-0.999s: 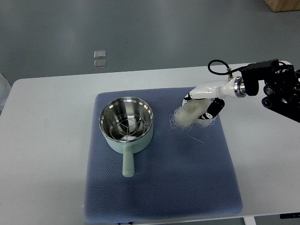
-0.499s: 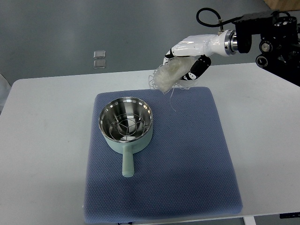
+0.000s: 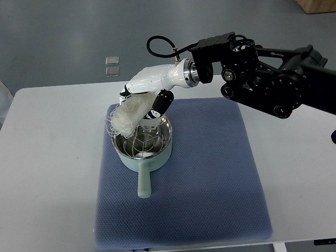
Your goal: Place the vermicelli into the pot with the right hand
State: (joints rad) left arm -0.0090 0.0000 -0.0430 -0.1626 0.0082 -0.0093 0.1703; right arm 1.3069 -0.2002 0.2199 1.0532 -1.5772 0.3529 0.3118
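Vermicelli, a pale white tangled bundle of thin noodles [image 3: 127,113], held in the white robot right hand [image 3: 143,102], fingers curled tight around it. Hanging right above the pot's rim at about 10 o'clock, loose strands drooping down over the edge. Not yet inside. Held up high so the noodles can drop straight in, most likely.

Round shiny steel pot with a mint green outside and a short green handle [image 3: 141,142], sitting on the blue-grey square cloth mat [image 3: 210,178], handle pointing to 6 o'clock. A wire rack in the bottom. Mat spread over the white table [image 3: 52,157], probably to keep the pot from sliding.

Black right arm [image 3: 268,79] reaching in from 3 o'clock. No left hand anywhere.

Next move, at a guess: slide a bit toward the pot's middle, then let go. Strands might catch on the rim.
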